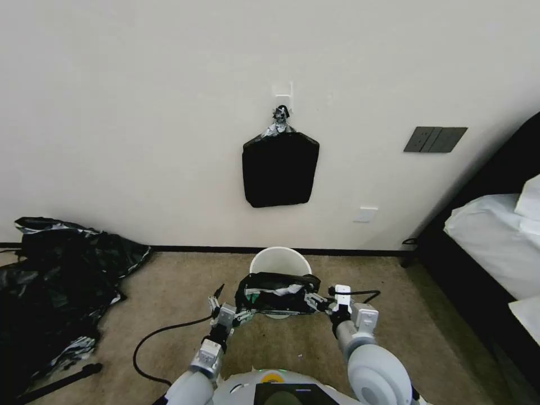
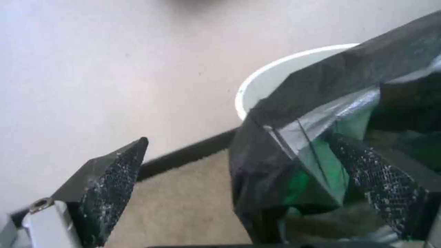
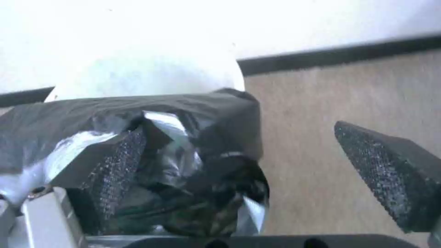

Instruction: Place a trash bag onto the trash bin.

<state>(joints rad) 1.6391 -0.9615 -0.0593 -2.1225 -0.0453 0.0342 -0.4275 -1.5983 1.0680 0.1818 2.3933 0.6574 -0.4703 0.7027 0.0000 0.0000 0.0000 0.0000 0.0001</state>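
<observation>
Sheeting (image 1: 56,281) lies heaped on the carpet at my left, unused. Ahead, the trash bin (image 1: 279,260) stands against the wall. I hold the trash bag (image 1: 277,291) stretched over its near rim: left end effector (image 1: 246,316) and right end effector (image 1: 316,302) are spread wide, one finger (image 2: 381,186) inside the mouth, presumably to keep it open. Wrist views reveal that hooking.

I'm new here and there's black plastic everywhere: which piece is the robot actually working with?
Start at the white wall with the black stack hanging from a hook. Straight below, on the carpet, stands the cream trash bin. The trash bag is the small black one stretched at the bin's near rim between the left gripper and right gripper, unlike the big heap lying at the left.
</observation>
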